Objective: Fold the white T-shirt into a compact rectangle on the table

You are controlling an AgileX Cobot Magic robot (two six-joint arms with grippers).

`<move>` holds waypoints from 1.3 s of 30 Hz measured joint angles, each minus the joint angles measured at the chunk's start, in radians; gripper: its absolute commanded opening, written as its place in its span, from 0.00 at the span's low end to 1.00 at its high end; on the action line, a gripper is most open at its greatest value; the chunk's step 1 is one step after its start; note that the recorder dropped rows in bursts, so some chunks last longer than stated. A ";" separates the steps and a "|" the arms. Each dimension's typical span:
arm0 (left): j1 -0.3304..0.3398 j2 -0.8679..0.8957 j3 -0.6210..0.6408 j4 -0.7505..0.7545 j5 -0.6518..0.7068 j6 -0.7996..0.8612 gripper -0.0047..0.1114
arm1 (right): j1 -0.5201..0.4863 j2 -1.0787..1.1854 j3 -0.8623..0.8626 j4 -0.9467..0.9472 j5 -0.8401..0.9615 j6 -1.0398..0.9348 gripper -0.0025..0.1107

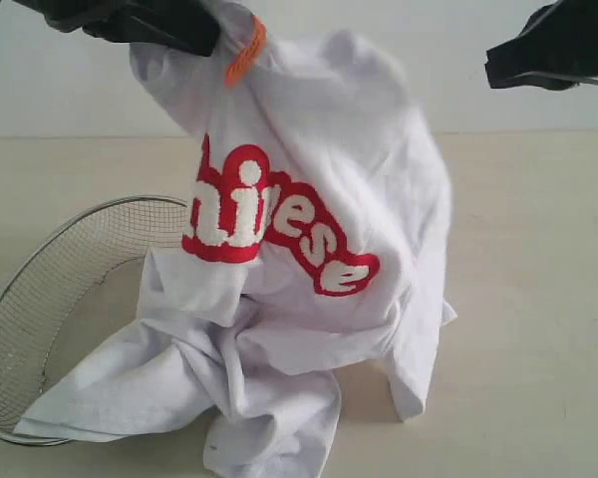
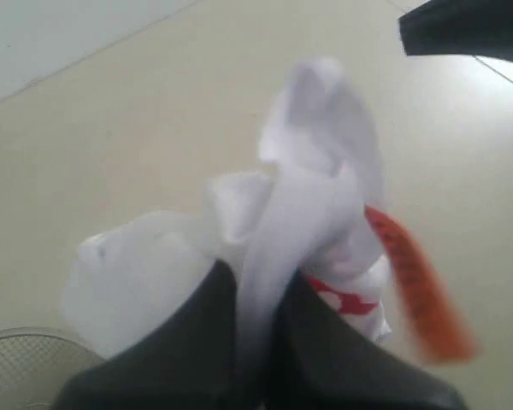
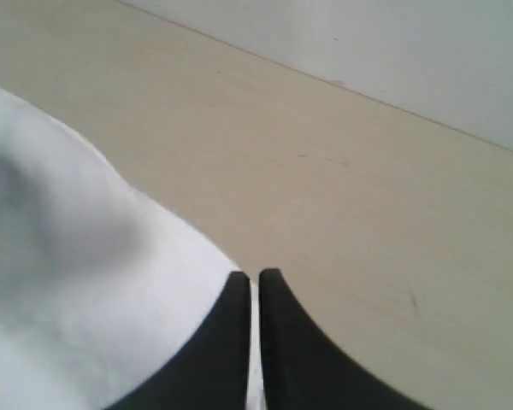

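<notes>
The left gripper [image 1: 204,35] is high at the upper left of the exterior view, and it is clenched on the shirt [image 1: 359,149] just beside the orange tag [image 1: 245,50]. In the left wrist view a fold of white cloth is pinched between its two black fingers [image 2: 197,342], and the tag hangs blurred next to them. The shirt is lifted by this one point and hangs down in a loose bundle. The red band [image 1: 279,214] with white letters is twisted across its front, so only part of the word can be read. The lower part of the shirt lies crumpled on the table [image 1: 538,299]. One corner of it is spread over the rim of the mesh basket [image 1: 40,289], which stands tilted on the left side. The right gripper [image 1: 493,65] is high at the upper right, apart from the shirt and above bare table. In the right wrist view its fingers [image 3: 282,342] are pressed nearly together, with only a thin pale slit between them. The white cloth is beside them. It seems to grasp nothing.
</notes>
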 measured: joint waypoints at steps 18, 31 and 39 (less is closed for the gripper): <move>0.000 0.001 0.000 0.054 -0.022 -0.041 0.08 | 0.000 0.241 -0.109 0.004 0.200 0.175 0.02; 0.000 0.013 0.000 0.086 0.002 -0.164 0.08 | 0.000 0.252 -0.020 0.089 0.353 0.187 0.02; 0.000 0.035 0.000 0.089 0.004 -0.170 0.08 | 0.066 0.252 -0.020 0.091 0.309 0.187 0.06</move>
